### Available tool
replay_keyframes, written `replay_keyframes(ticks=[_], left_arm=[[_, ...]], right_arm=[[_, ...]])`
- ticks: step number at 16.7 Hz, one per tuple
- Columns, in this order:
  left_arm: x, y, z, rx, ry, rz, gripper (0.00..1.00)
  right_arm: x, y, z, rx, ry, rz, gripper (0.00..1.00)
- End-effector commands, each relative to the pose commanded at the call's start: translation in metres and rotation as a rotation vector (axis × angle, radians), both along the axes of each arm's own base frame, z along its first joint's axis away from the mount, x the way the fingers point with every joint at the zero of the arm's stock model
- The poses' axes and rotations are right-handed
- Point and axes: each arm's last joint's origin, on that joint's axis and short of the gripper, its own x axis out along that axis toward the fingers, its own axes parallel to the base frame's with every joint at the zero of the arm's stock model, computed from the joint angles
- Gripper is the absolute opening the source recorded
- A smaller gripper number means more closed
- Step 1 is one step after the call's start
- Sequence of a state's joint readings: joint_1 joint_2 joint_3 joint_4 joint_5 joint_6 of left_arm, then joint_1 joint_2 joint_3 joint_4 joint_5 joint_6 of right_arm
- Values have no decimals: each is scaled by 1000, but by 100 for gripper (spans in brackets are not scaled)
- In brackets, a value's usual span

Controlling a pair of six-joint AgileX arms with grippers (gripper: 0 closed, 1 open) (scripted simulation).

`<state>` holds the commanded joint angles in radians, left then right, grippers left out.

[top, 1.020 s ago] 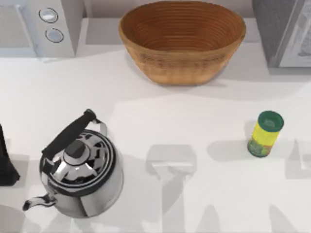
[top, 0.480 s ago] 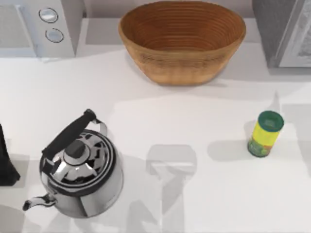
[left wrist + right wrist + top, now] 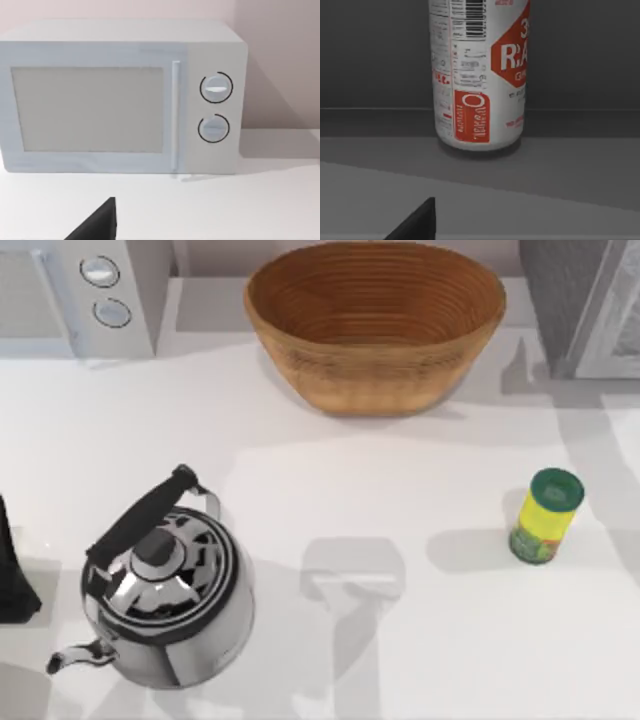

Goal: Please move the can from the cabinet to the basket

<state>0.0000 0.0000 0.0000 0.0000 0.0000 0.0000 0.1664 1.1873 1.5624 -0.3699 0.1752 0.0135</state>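
basket (image 3: 375, 325) top centre, upright, nothing seen inside | cabinet (image 3: 580, 305) top right corner, door panel angled outward | microwave (image 3: 85, 295) top left, two knobs | kettle (image 3: 165, 590) lower left, black handle | yellow-green container (image 3: 545, 517) right side, upright, well apart from basket | table (image 3: 400, 470) white

Open desk (image 3: 400, 470) is lying between basket (image 3: 375, 325) and kettle (image 3: 160, 595). Yellow-green container (image 3: 545, 515) is standing near the right edge, below the cabinet (image 3: 580, 305). Can (image 3: 480, 75) is standing upright on grey shelf (image 3: 545, 170), clear floor around it.
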Motion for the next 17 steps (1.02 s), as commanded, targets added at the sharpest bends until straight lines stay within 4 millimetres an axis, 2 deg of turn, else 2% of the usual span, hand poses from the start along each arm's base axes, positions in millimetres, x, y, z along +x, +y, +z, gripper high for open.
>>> replay_keyframes(ticks=[4,12,14,17], left_arm=[[0,0,0,0,0,0,100],[0,0,0,0,0,0,100],[0,0,0,0,0,0,100],[0,0,0,0,0,0,100]], right_arm=[[25,9,17,0,6,-1,100],[32,10,20,1,2,-9,100],[47,16,22,2,-5,-10,100],[85,29,16,-1,8,-15,100]])
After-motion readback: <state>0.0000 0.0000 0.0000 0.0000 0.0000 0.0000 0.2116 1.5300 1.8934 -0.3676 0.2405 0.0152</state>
